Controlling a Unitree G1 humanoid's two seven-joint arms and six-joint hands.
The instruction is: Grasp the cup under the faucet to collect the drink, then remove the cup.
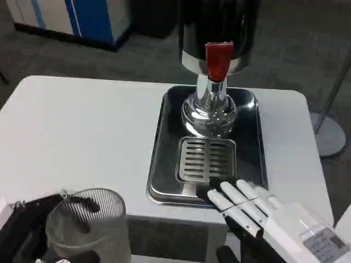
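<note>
A clear ribbed plastic cup [88, 223] is at the bottom left, off the tray and near the table's front edge. My left hand [24, 227] is against its left side, and a dark finger shows through the cup wall, so the hand grips it. I cannot tell whether there is drink in the cup. The dispenser's red tap lever [218, 59] hangs above the slotted drip grate [205, 160], which is bare. My right hand [263, 215] is at the lower right with straight, spread fingers, its fingertips [219, 193] hovering over the tray's front rim and holding nothing.
The chrome dispenser base [210, 112] stands at the back of a steel tray [249, 145] right of the table's centre. The white table [82, 131] stretches to the left. A grey stand base [329, 134] is on the floor past the right edge.
</note>
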